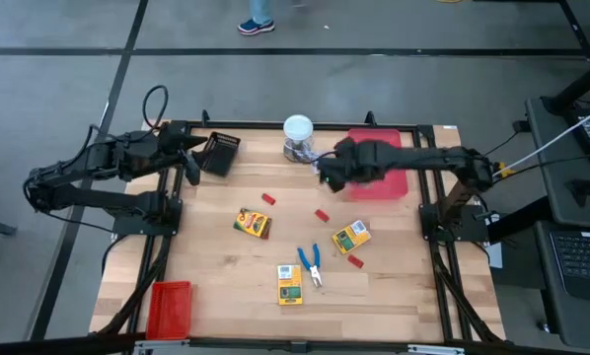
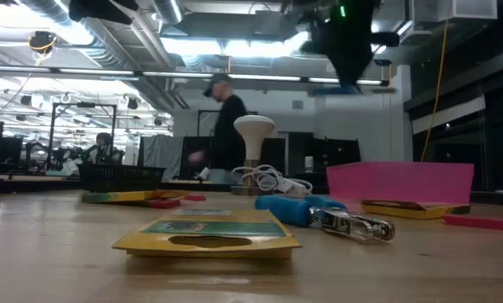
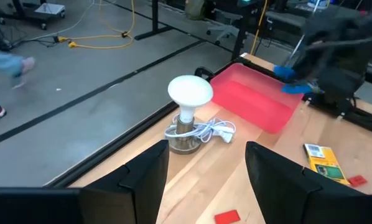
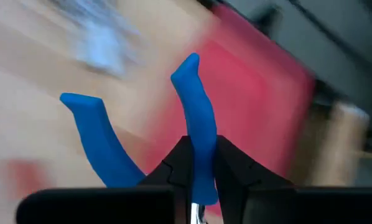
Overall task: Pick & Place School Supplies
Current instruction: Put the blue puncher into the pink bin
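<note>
Three printed crayon boxes lie flat on the table (image 1: 253, 223), (image 1: 351, 237), (image 1: 290, 284); the nearest crayon box (image 2: 209, 236) fills the low view's foreground. One pair of blue-handled pliers (image 1: 311, 264) lies between them on its side. Tiny red blocks (image 1: 268, 199), (image 1: 322, 214), (image 1: 355, 260) rest on the wood. My right gripper (image 1: 327, 177) hovers beside the red tray (image 1: 379, 168), shut on a second pair of blue-handled pliers (image 4: 195, 118). My left gripper (image 3: 204, 186) is open, near the black tray (image 1: 218, 153) at the table's far left. My right gripper pinches one blue handle (image 4: 198, 146) of the pliers between its two fingers, close to the joint end. That handle runs forward out of the fingers, and the other handle (image 4: 93, 134) splays out to the side. The pliers are lifted clear of the table.
A white light bulb on a metal base (image 1: 298, 133) with a white cord stands at the far edge, between both grippers. A second red tray (image 1: 169, 306) sits at the near left corner. A person (image 2: 226, 126) walks beyond the far edge.
</note>
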Action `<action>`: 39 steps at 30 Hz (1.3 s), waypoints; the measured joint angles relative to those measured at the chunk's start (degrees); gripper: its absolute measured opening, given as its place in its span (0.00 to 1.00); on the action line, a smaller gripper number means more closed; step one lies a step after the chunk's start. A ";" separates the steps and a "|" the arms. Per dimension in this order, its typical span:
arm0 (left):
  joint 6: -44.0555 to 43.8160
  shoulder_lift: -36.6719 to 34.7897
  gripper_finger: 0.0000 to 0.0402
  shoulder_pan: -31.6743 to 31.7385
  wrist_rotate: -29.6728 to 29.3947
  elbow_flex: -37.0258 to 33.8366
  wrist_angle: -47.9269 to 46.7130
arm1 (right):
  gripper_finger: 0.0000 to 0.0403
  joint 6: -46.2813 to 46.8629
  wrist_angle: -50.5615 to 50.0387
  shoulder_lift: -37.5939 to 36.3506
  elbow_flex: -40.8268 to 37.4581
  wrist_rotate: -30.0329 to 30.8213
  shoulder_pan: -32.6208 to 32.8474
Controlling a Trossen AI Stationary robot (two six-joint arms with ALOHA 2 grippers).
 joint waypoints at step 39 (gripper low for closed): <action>-5.94 9.00 0.52 0.00 -7.80 -0.02 6.94 | 0.10 -61.62 35.41 -3.64 -28.62 -23.84 -40.25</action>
